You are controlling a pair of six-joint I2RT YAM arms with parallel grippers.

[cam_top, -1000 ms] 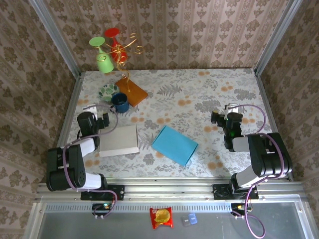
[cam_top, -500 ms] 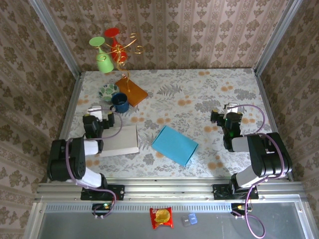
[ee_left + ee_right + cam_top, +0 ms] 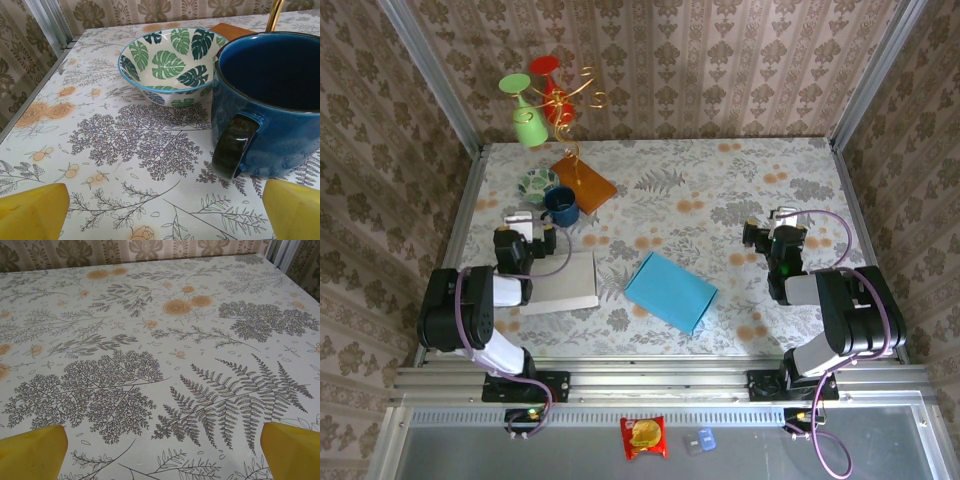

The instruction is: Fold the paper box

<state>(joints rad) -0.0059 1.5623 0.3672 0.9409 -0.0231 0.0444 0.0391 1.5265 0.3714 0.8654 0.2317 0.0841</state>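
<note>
We see the blue paper box lying flat on the flower-printed table, near the front edge and roughly midway between the two arms, turned at a slant and touched by neither gripper. We can make out no print or label on it. Just to its left lies a flat white carton, also plain as far as we can tell, with the left arm's wrist over its far left corner. The left gripper has its yellow fingertips spread wide with only tabletop between them; just beyond it stands a dark blue mug, handle turned toward us, and just behind and to the left of the mug sits a white bowl printed with green leaves. Behind the mug is an orange wooden board bearing a gold wire stand, with a green cup and a red cup on it. At the right side the right gripper likewise stands wide apart, low over bare patterned table, holding nothing, well apart from the box. On the grey ledge nearest us lies a red and orange snack packet; its writing is too small for us to read, and a small blue item lies just to its right.
</note>
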